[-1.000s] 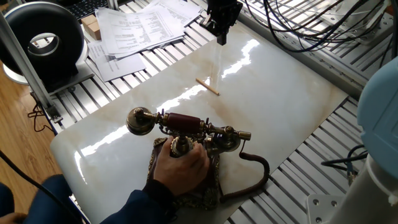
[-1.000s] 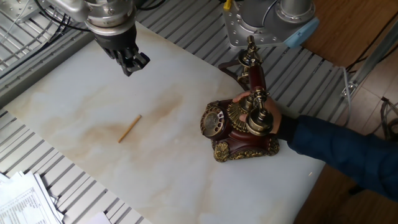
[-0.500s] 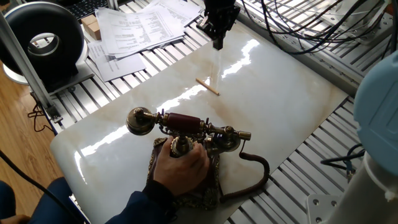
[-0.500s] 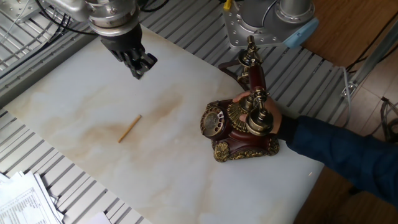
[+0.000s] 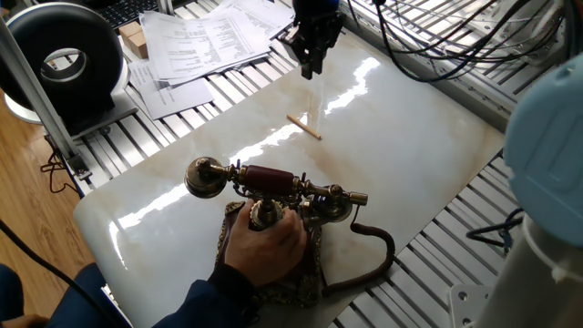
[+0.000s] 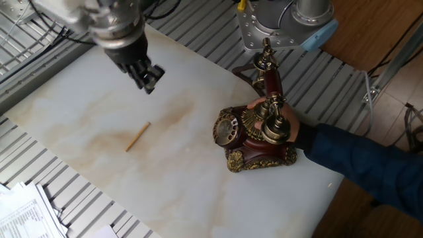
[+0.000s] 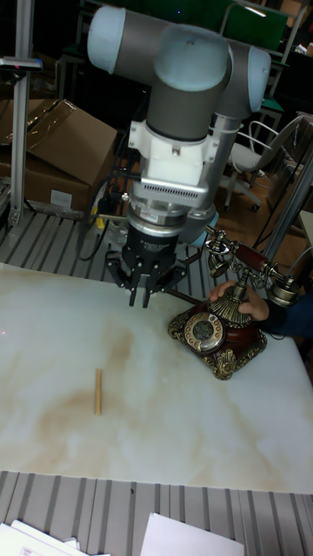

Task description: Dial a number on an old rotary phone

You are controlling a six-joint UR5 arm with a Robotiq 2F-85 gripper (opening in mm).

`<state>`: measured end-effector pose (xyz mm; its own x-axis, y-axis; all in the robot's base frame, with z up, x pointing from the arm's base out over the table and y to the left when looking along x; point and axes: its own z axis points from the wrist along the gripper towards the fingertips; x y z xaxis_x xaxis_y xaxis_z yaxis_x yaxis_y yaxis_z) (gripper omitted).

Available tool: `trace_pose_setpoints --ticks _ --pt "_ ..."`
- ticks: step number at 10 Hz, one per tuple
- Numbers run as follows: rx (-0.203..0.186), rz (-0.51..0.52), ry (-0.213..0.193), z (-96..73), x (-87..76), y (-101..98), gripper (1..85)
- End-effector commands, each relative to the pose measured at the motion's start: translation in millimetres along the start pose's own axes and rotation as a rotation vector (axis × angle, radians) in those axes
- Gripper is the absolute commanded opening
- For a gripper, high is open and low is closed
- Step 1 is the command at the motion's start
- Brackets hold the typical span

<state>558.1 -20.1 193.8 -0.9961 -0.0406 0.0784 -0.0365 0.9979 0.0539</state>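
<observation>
One arm's gripper (image 5: 310, 70) hangs above the far side of the white marble table (image 5: 410, 155) in one fixed view, beyond a small wooden stick (image 5: 303, 127); near the front edge, a person's hand (image 5: 264, 244) steadies the old rotary phone (image 5: 273, 196), handset on its cradle, brown cord (image 5: 369, 255) curling right.

From the other fixed view, the fingers look nearly together and hold nothing, well apart from the phone, whose dial (image 6: 226, 129) faces the stick.

Seen in the tall fixed view, the empty gripper hovers over the marble, the stick lying below and to its left, the phone to its right.
</observation>
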Motion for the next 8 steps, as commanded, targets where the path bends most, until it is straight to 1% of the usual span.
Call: trace_pose_setpoints --ticks 1,3,7,8 --pt "-0.015 0.009 -0.014 23.8 -23.5 -6.4 25.7" --pt "-0.006 -0.018 -0.005 41.6 -27.0 -16.9 26.3" --pt "0.005 -0.061 -0.011 83.7 -35.2 -33.6 26.3" --pt "0.009 -0.083 -0.006 94.6 -34.7 -38.1 26.3"
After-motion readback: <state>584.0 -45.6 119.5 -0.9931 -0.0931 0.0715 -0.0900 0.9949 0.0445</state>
